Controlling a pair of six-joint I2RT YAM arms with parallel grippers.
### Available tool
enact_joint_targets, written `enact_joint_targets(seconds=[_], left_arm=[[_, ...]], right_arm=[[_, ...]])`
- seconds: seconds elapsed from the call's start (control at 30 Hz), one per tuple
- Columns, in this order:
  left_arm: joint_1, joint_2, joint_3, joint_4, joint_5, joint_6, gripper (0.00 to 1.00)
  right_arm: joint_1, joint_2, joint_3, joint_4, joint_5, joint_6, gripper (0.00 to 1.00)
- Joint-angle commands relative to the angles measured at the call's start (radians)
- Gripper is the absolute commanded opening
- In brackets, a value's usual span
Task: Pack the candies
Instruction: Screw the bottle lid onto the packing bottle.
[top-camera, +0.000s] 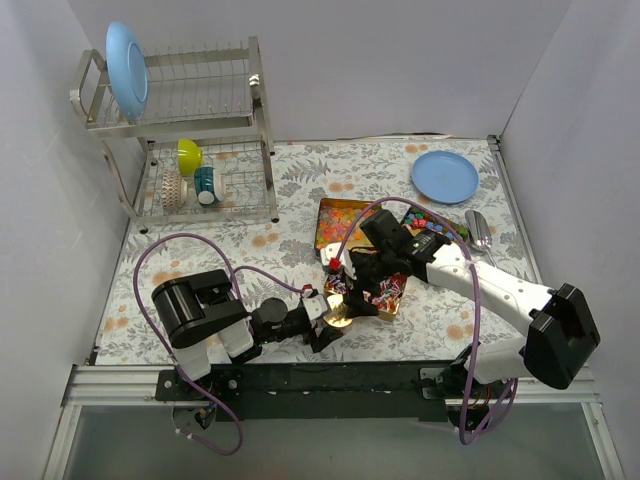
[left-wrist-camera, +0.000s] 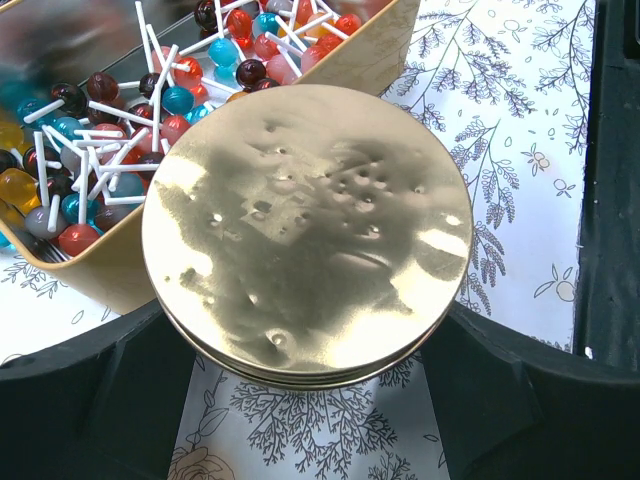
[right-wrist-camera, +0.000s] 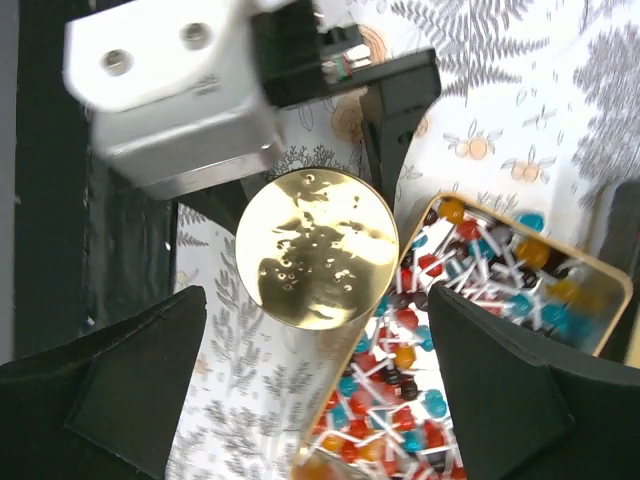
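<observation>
While the left claw (left-wrist-camera: 305, 312) clamps a round lidded tin by its body, we see the right claw (right-wrist-camera: 318, 330) spread wide, holding nothing.
We judge the round tin is held steady just beside the candy tin (left-wrist-camera: 110, 275), so that its lid can be taken off. The right claw hangs over that tin, likely to pick or drop a piece. The candies are stick lollies piled in the tin, too many to count, and more loose ones fill a second tin (top-camera: 322, 215) behind. We count one round lidded tin and two sure candy tins. A possible third lot by the right arm is too hidden. Also table plate (top-camera: 445, 176), rack plate (top-camera: 127, 70), one spoon (top-camera: 478, 228).
</observation>
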Motion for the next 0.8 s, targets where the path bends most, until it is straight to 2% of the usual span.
enact_joint_targets(seconds=[0.0,0.1,0.13,0.23,0.37,0.57,0.67,0.77], left_arm=[[0.007,0.004,0.002,-0.081,-0.02,0.001,0.0],[0.005,0.003,0.0,-0.082,-0.022,0.003,0.0],[0.005,0.001,0.002,-0.084,-0.022,0.003,0.0],[0.005,0.001,0.002,-0.085,-0.023,0.006,0.0],[0.005,0.001,0.002,-0.085,-0.033,0.012,0.0],[0.007,0.001,0.002,-0.087,-0.034,0.012,0.0],[0.007,0.006,0.003,-0.084,-0.033,0.009,0.0],[0.005,0.004,0.003,-0.084,-0.031,0.007,0.0]], right_arm=[[-0.012,0.053,0.046,-0.149,-0.142,-0.378,0.98],[-0.012,0.105,0.046,-0.143,-0.151,-0.529,0.98],[-0.012,0.122,0.051,-0.158,-0.157,-0.644,0.98],[0.005,0.196,0.083,-0.172,-0.131,-0.75,0.98],[0.008,0.294,0.144,-0.184,-0.13,-0.757,0.98],[0.011,0.323,0.144,-0.203,-0.145,-0.78,0.98],[0.011,0.316,0.13,-0.201,-0.15,-0.771,0.91],[0.013,0.291,0.094,-0.152,-0.148,-0.694,0.81]])
